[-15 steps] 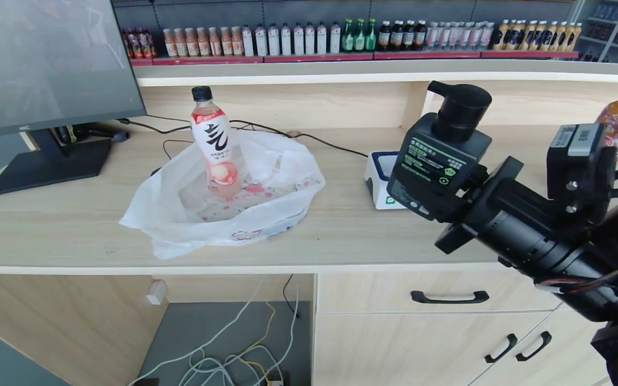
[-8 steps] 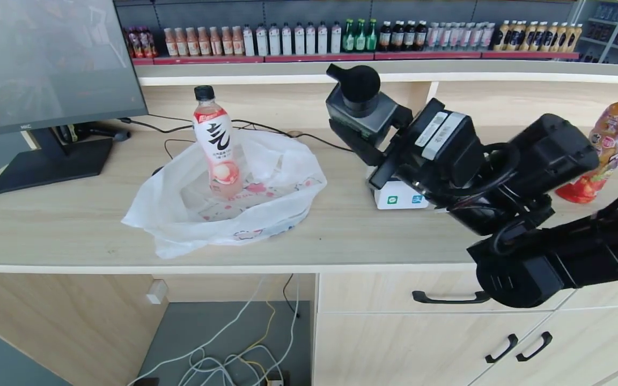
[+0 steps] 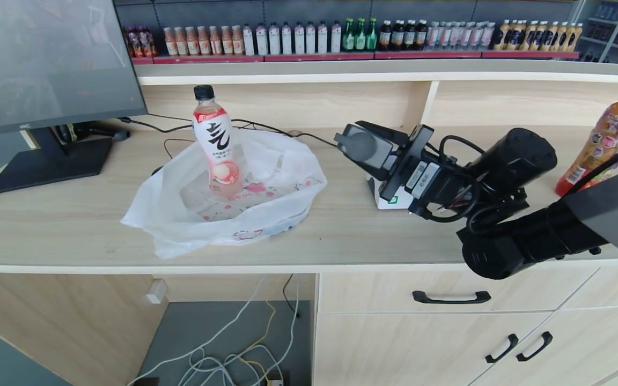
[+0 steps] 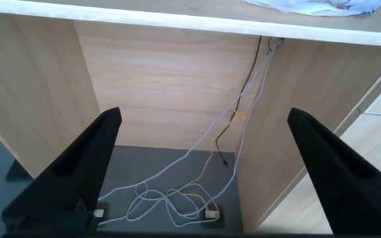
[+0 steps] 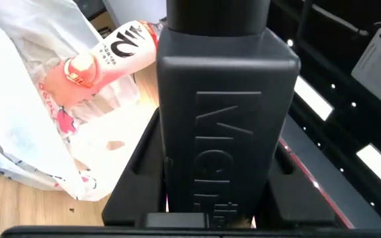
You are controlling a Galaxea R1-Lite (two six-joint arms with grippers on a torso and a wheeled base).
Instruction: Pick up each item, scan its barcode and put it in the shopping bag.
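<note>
Since the earlier frames the right pincer [image 3: 381, 155] has carried the black bottle [image 3: 362, 146] from an upright hold well away from the bag [image 3: 287, 166], up and across toward it, then lower. The bottle has turned from upright to nearly level, cap end toward the head camera. The bag, the pink bottle [image 3: 216, 145] and the scanner [image 3: 389, 199] have not shifted.

Head view: the black bottle is held clear of the counter [image 3: 73, 225], near the bag but apart from it, above the scanner's bag-side edge. The right pincer is closed on the bottle's body. The pink bottle stands upright inside the bag. A juice bottle [image 3: 604, 136] stands on the counter well apart from the bag, beyond the scanner. A monitor [image 3: 46, 59] stands on the bag's opposite side.

Left wrist view: the left pincer [image 4: 202, 132] is spread wide and holds nothing. It hangs in front of the counter edge [image 4: 177, 20], about level with the counter top. Cables [image 4: 177, 198] lie on the floor beneath.

Right wrist view: the right pincer [image 5: 217, 172] clamps the black bottle [image 5: 227, 132] on both flanks. To the left of the black bottle lies the bag [image 5: 18, 132], with the pink bottle [image 5: 111, 49] inside it.
</note>
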